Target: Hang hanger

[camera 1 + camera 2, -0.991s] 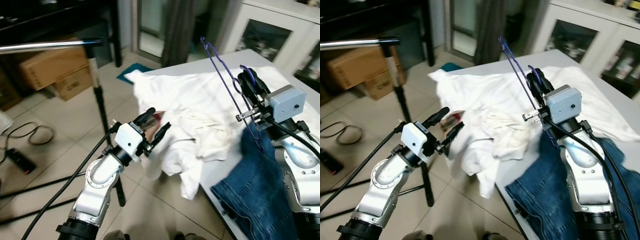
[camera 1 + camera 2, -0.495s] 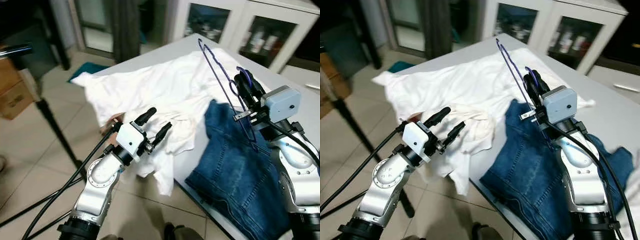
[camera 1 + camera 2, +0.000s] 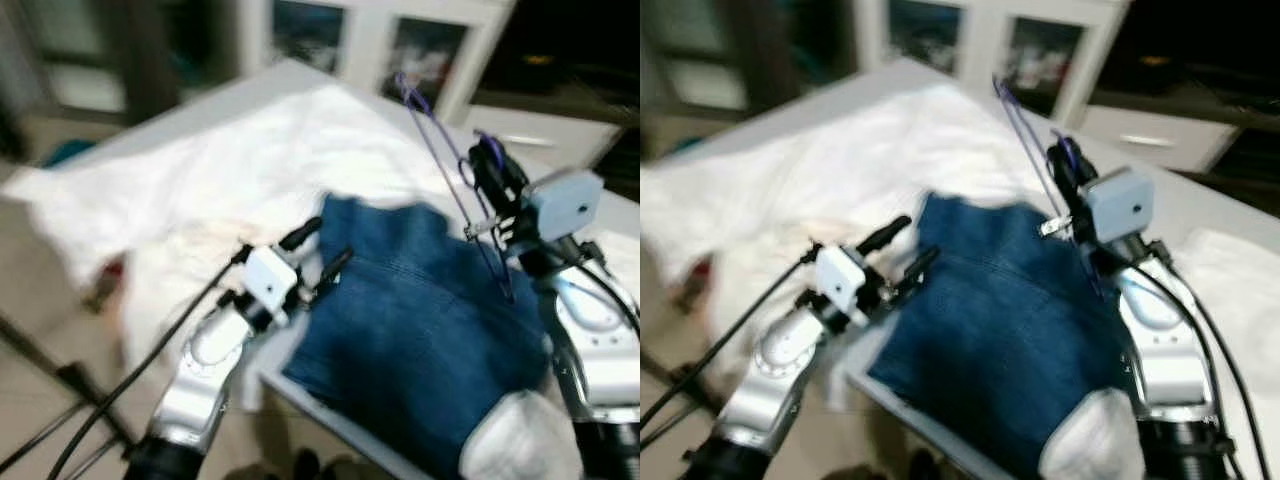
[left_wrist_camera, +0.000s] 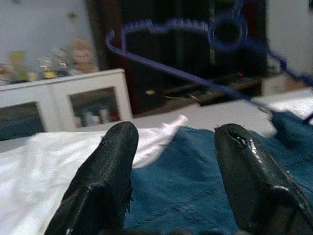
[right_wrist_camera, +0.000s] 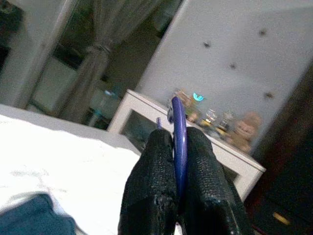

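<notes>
Hanger (image 3: 448,160) pinched upright in right hand (image 3: 492,180); left hand (image 3: 318,258) spread, empty

Purple wire hanger (image 3: 440,150) is standing raised above the table, tilted, long straight edge running up and away. Right gripper (image 5: 177,147) is pinching its wire between both fingers. Hook end looping near the gripper; view blurred.

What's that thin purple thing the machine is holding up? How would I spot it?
Start at the table heaped with white cloth and blue jeans. Above the jeans, the right gripper is shut on the hanger, a thin purple wire frame slanting up into the air. It is the one rigid, wiry thing among soft fabrics.
</notes>
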